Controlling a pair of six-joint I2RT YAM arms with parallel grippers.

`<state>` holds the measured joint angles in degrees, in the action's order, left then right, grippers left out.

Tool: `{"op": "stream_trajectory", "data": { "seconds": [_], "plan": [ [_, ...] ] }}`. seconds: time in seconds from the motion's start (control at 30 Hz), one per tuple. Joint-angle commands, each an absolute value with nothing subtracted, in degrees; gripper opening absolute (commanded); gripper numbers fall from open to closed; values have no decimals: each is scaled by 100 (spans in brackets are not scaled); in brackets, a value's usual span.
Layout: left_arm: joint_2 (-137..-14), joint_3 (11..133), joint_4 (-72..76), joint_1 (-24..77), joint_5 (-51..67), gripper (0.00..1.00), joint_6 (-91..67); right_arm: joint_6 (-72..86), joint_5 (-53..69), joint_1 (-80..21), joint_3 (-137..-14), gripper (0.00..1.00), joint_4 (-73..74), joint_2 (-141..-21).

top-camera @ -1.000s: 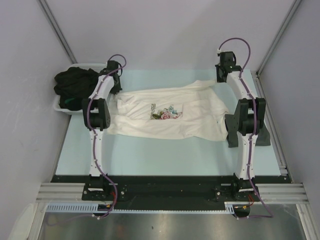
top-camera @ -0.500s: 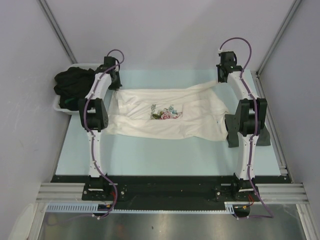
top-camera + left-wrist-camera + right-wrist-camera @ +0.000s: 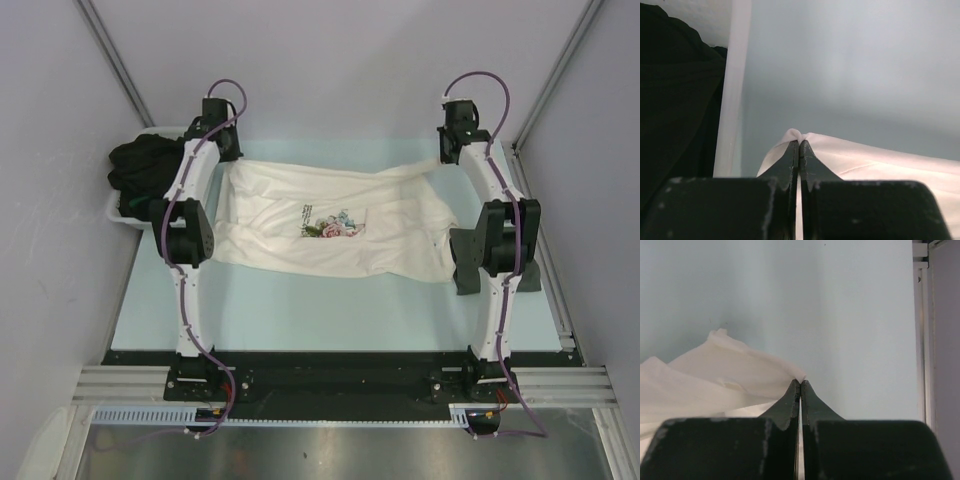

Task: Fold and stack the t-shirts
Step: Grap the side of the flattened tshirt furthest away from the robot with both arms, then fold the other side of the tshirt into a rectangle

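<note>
Cream-white t-shirt (image 3: 290, 200) spread across centre of the pale blue worktop (image 3: 330, 300), rose print (image 3: 333, 226) face up; cloth thin, soft, rumpled in long creases, far edge drawn taut toward top of frame. Left end effector (image 3: 799, 143) clenched on a pinch of its upper-left corner, right end effector (image 3: 800, 382) clenched on the upper-right corner. Step judged: stretching the shirt flat before the first fold. Next move calls for an even, matched pull, both corners kept level. Dark tees (image 3: 145, 168) heaped in the white plastic tub (image 3: 118, 215), upper left of frame
</note>
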<state>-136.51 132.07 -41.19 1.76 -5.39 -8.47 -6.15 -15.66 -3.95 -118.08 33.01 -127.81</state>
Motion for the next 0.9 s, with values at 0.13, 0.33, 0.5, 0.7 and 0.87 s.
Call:
{"op": "stream_trajectory", "data": {
  "seconds": [0.13,0.33,0.5,0.7,0.87],
  "plan": [
    [-12850,12780,-3982,211,-483,0,-633,-510,-1626,-325,-11812,0,3462,-11910],
    [-12490,12481,-4140,211,-668,0,-527,-229,-1319,-325,-11646,0,3840,-11514],
    [-12199,12261,-4385,211,-747,0,-466,-27,-1020,-325,-11356,0,4121,-11277],
    [-11883,11858,-4719,211,-721,0,-448,351,-686,-316,-11443,0,4972,-11355],
    [-11445,11321,-4913,211,-773,0,-492,737,-580,-325,-11821,0,5870,-11601]
  ]
}}
